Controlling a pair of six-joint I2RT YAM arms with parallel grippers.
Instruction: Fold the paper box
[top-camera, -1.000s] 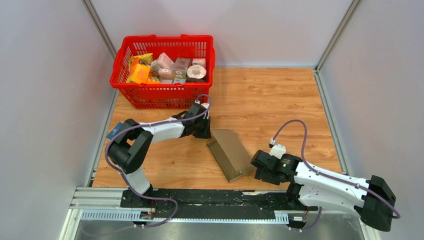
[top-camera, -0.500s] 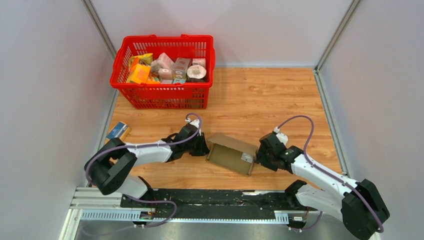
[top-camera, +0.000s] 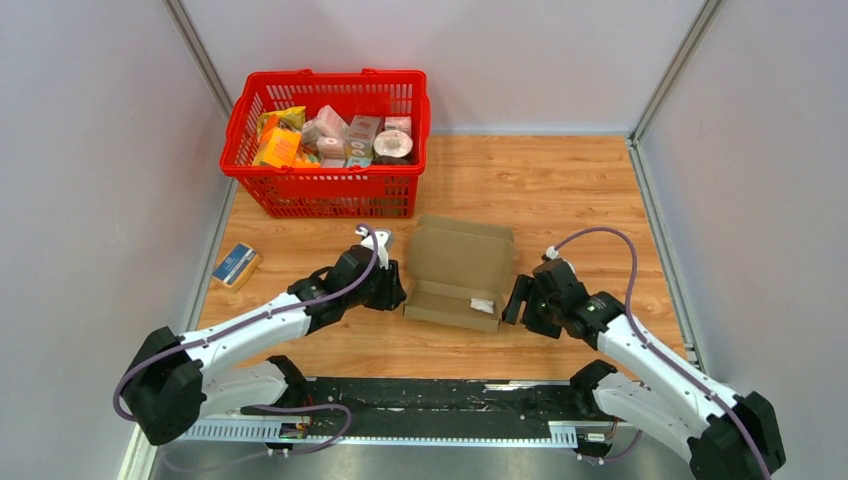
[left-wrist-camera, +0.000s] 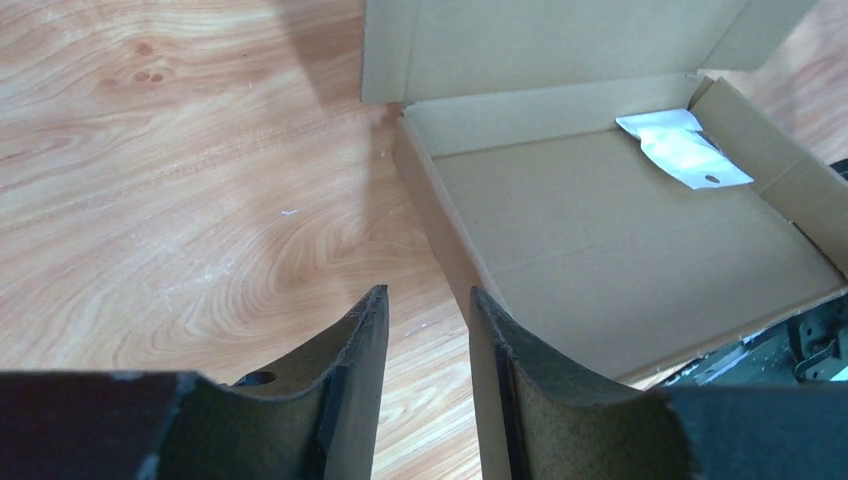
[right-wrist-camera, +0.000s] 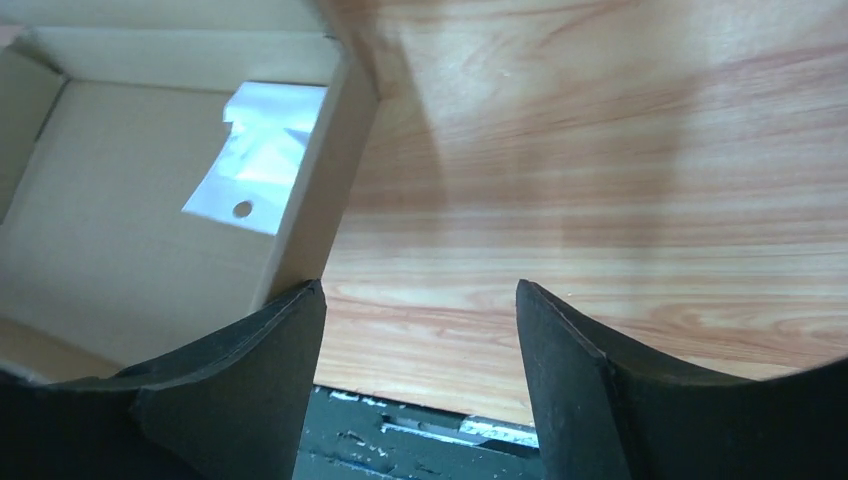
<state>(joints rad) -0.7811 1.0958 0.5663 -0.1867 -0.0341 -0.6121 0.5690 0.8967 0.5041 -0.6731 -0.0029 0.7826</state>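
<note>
Paper box (top-camera: 462, 270) lies open between the left gripper (left-wrist-camera: 427, 291) and right gripper (right-wrist-camera: 418, 284)

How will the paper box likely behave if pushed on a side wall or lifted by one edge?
The paper box probably slides easily: thin cardboard on a smooth wooden table, holding only a small white packet. Its thin, creased walls would likely bend inwards under a push. Lifted by one edge, the open lid may flop.
</note>
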